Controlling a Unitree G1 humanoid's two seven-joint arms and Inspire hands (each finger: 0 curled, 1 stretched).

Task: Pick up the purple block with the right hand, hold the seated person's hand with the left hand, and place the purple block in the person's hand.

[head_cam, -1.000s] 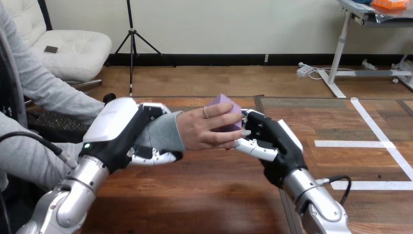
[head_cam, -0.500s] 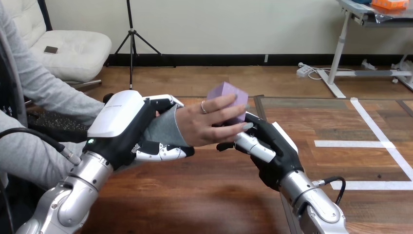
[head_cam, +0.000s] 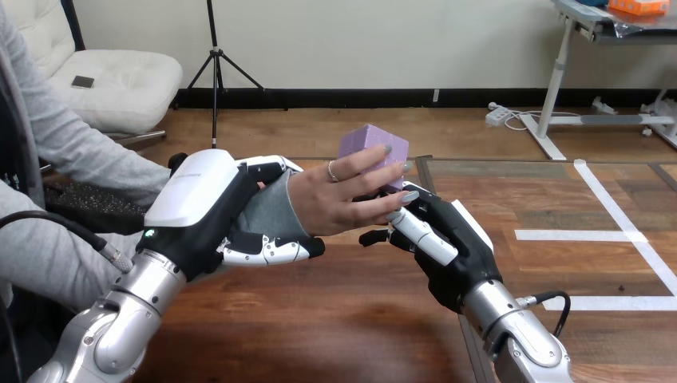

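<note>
step: handover, block reaching person | left hand (head_cam: 195,199) fingers curled round person's wrist (head_cam: 267,211) | purple block (head_cam: 372,147) above bench (head_cam: 319,319), gripped by person's hand (head_cam: 339,203) | right hand (head_cam: 447,239) just below, fingers loose, empty | next, I judge: pull right hand clear, then release wrist

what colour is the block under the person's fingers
The block is purple, clearest in the head view.

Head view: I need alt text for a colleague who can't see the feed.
The person's hand grips the purple block just above the robot's right hand, whose fingers lie open close under the person's fingertips. The robot's left hand is curled round the person's wrist at the grey sleeve, above the wooden table.
</note>
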